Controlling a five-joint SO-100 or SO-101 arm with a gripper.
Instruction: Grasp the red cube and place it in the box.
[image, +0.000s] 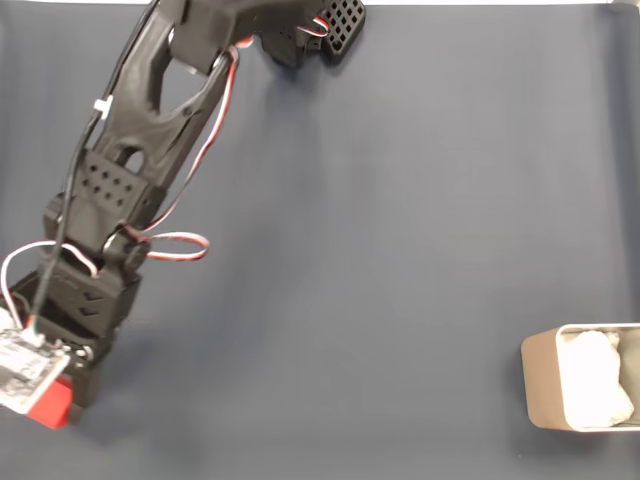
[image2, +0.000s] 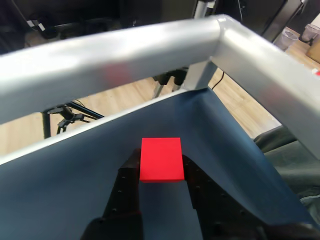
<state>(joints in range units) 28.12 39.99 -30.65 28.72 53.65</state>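
Although my claw (image2: 161, 172) has its two black fingers pressed to either side of the red cube (image2: 161, 158), the hold looks shallow: in the wrist view the cube sits right at the fingertips, with a small part of it standing out beyond them. My worry is that a quick lift or swing could twist it loose, since only the fingertips seem to bear on each side. In the fixed view the cube (image: 50, 404) lies at the near left corner of the dark blue surface (image: 400, 250), and I cannot tell whether it rests on the cloth or is already raised. That corner is the second risk: the wrist view shows the cloth ending just past the cube, with a silver frame bar (image2: 125, 60) crossing above and wooden floor beyond, so a drop here might roll off. The box (image: 583, 390), beige with white padding inside, sits at the near right edge, well apart from me and partly cut off by the picture. Between us the cloth lies bare, so a sweep rightward looks unobstructed; I would carry low and slow.
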